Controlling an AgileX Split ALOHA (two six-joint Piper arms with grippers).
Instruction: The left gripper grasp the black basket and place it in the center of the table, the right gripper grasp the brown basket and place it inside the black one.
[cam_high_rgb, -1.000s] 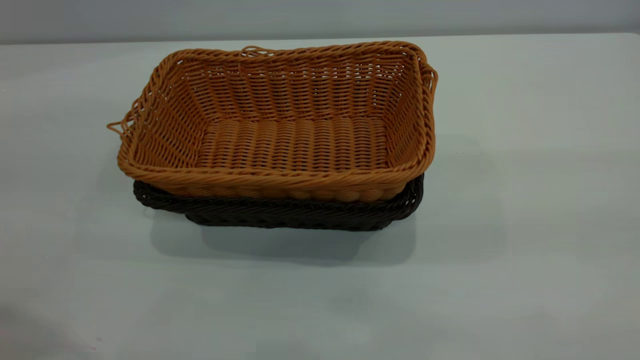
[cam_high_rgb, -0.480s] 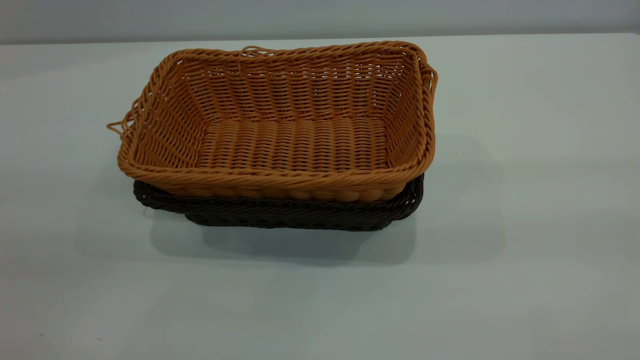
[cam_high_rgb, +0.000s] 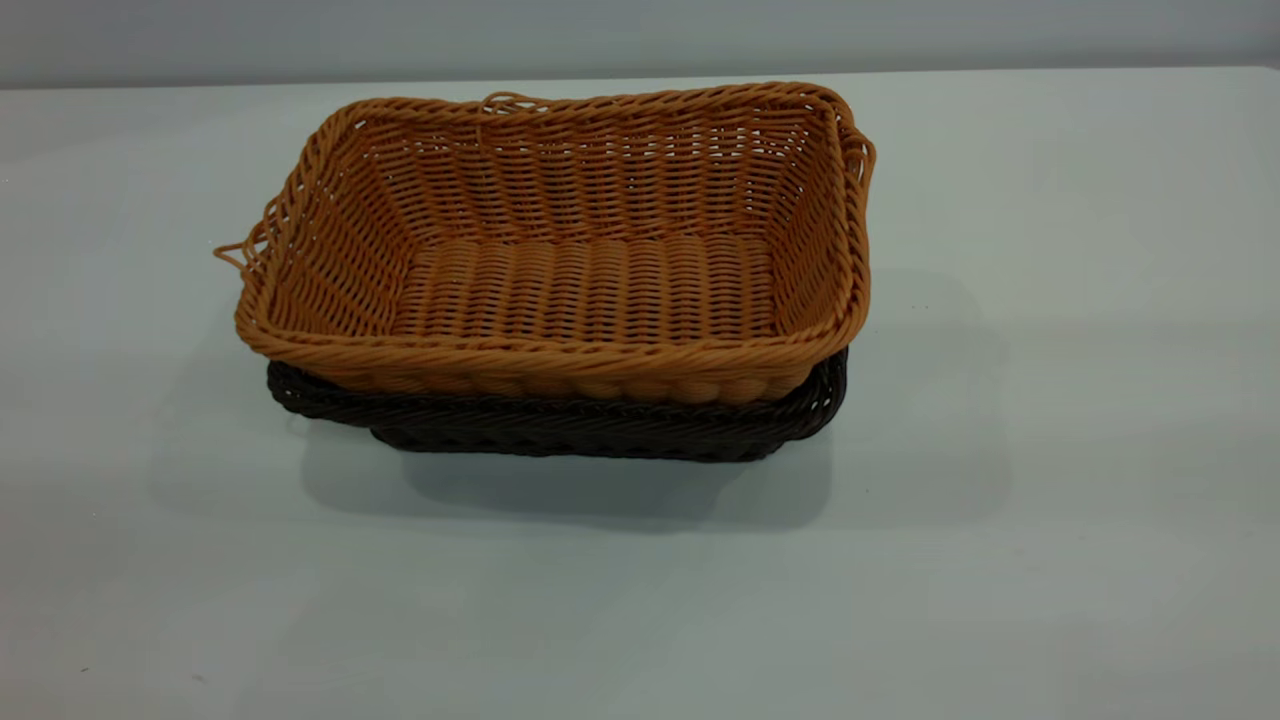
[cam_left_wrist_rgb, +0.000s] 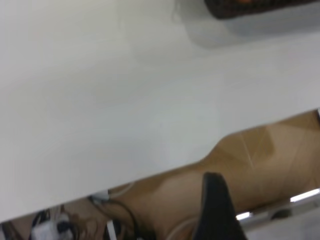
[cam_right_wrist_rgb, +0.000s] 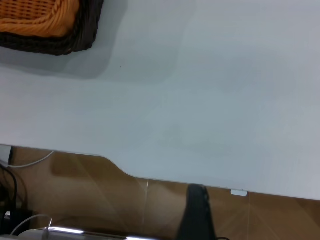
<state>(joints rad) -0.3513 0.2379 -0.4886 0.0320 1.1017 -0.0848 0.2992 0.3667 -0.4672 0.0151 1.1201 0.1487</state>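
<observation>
Brown basket (cam_high_rgb: 560, 250) inside black basket (cam_high_rgb: 560, 425) — bare white table (cam_high_rgb: 1050, 450), brown floor (cam_right_wrist_rgb: 100, 195) beyond.

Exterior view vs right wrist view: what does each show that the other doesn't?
Only the exterior view shows the whole brown basket, its inside empty, nested in the black basket. Only the right wrist view shows the table's near edge, the brown floor, cables and one dark finger. Both show the nested baskets on the table; neither shows a gripper near them.
</observation>
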